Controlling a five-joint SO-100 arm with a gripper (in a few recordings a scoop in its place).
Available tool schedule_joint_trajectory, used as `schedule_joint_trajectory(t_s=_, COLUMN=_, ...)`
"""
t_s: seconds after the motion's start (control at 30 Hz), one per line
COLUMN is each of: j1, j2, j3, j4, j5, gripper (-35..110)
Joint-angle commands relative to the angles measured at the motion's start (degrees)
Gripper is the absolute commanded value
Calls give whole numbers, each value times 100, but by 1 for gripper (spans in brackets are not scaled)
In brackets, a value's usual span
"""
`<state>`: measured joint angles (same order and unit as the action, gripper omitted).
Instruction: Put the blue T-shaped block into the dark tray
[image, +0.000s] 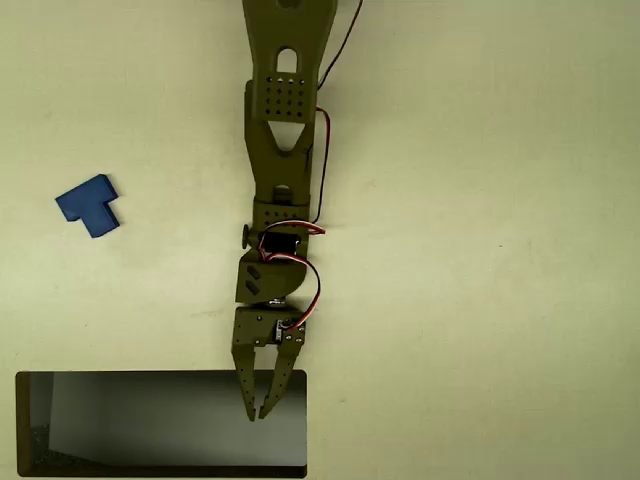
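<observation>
My gripper (258, 410) is nearly closed, holding nothing, tips over the tray (160, 468) rim. Block (89, 206) lies well off to my picture-left.

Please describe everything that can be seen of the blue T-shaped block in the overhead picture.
The blue T-shaped block is a small, flat, bright-blue piece, a wide bar with a short stem, of matte, plastic-like look. It lies flat on the pale table, turned at an angle, at the left of the overhead view. Nothing touches it: the claw hangs far off over the dark tray, which lies below the block in the picture.
</observation>
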<state>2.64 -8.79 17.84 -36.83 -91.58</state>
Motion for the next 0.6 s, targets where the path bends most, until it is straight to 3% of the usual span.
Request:
schedule_joint_trajectory(t_s=0.0, j1=88, j2=-9, j3=-62, j4=-114, j5=-88, gripper=0)
schedule_joint_trajectory(t_s=0.43, j1=97, j2=-9, j3=-53, j4=-141, j5=-193, gripper=0)
schedule_joint_trajectory(t_s=0.57, j1=62, j2=-9, j3=-290, j4=-615, j5=712, gripper=0)
